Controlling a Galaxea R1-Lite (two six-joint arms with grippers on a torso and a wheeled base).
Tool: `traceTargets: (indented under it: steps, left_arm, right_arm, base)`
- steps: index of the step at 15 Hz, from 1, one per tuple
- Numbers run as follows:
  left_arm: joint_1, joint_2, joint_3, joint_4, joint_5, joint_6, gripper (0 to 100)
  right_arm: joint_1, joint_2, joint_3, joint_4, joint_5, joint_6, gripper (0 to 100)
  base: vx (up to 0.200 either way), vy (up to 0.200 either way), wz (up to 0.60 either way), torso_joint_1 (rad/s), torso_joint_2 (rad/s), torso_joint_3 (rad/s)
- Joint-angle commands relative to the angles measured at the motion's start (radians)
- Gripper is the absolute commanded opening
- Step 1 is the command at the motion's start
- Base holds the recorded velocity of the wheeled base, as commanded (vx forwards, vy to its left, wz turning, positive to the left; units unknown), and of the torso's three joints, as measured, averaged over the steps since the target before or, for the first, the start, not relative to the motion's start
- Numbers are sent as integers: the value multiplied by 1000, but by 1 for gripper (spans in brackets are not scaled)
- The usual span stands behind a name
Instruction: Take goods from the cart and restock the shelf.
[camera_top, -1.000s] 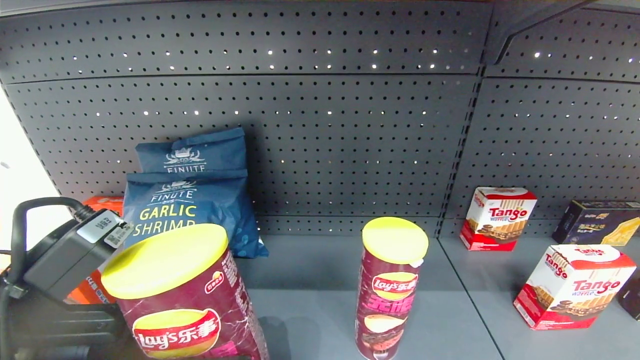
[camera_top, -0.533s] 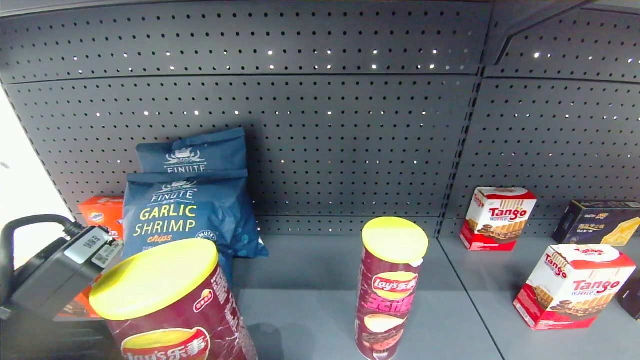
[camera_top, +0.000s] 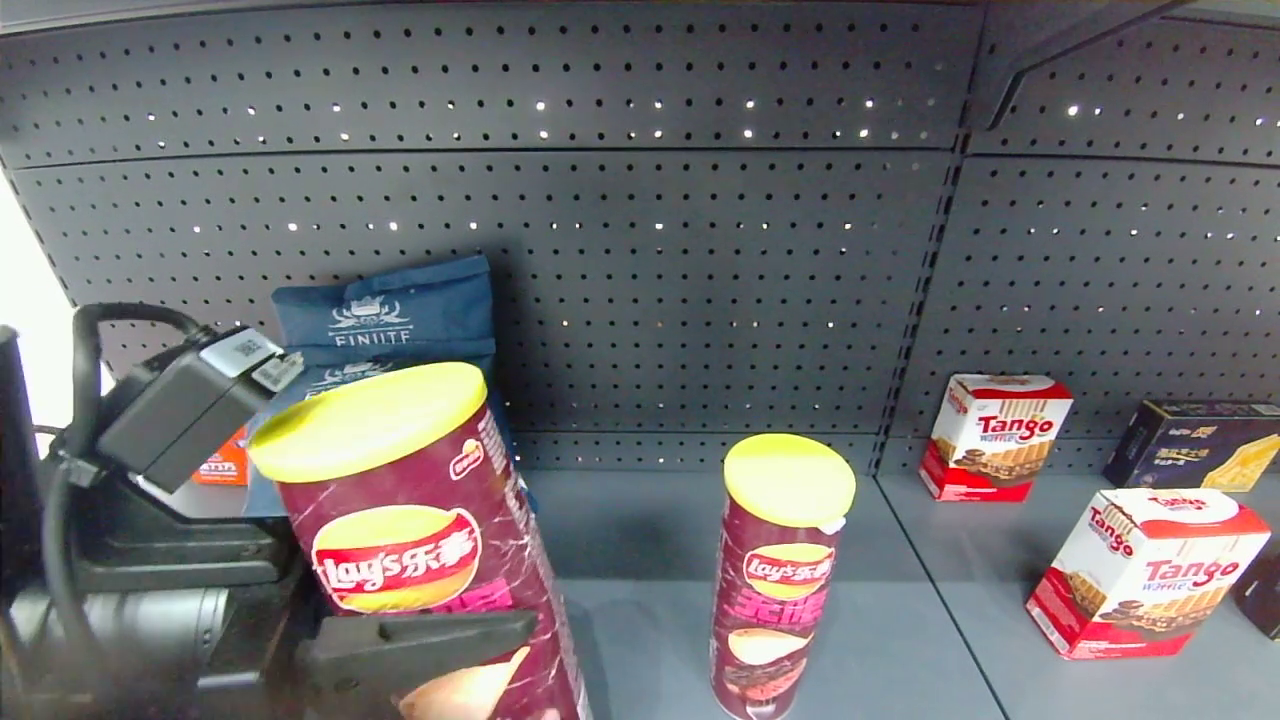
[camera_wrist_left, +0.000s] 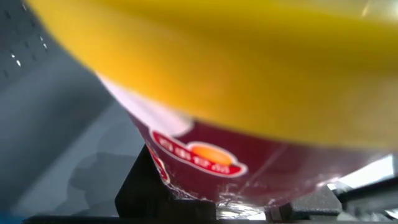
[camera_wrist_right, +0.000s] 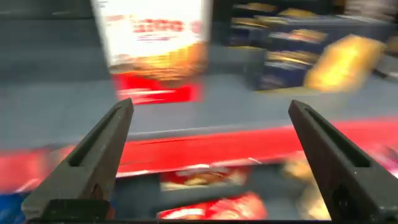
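Glossy chip can (camera_top: 410, 545), smooth plastic lid (camera_top: 368, 420); matt perforated metal shelf (camera_top: 640, 530); glossy cardboard wafer box (camera_top: 1150, 575)

Bare shelf floor (camera_top: 640, 530) is noted between the held chip can (camera_top: 400, 500) and the standing chip can (camera_top: 785, 560), open back to the pegboard (camera_top: 700, 290). The left rear is blocked by blue bags (camera_top: 400, 310). Wafer boxes (camera_top: 995, 435) are set well to the right.

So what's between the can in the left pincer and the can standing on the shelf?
Nothing: in the head view only bare shelf floor separates the held can from the standing can.
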Motion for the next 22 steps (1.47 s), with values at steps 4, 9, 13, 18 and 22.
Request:
traceTargets:
  steps: [4,9,13,18,22]
  left_arm:
    - [16,220,-102,-36,-1,3,0]
    - [31,295,-167,-42,-2,4,0]
    - [31,343,-219,-42,-2,6,0]
    - [24,418,-288,-40,-4,24,0]
    - [22,478,-351,-42,-4,26,0]
  right_arm:
    - [1,2,3,-5,364,-84,100]
    - [1,1,7,-18,332,-83,100]
    - [2,1,13,-41,146,-69,100]
    - [2,1,17,-38,358,-4,100]
    - [2,1,26,-5,200,51,100]
  base:
    - [0,0,0,0,0,0]
    - [0,0,0,0,0,0]
    - [0,0,0,0,0,0]
    - [0,0,0,0,0,0]
    - [0,0,0,0,0,0]
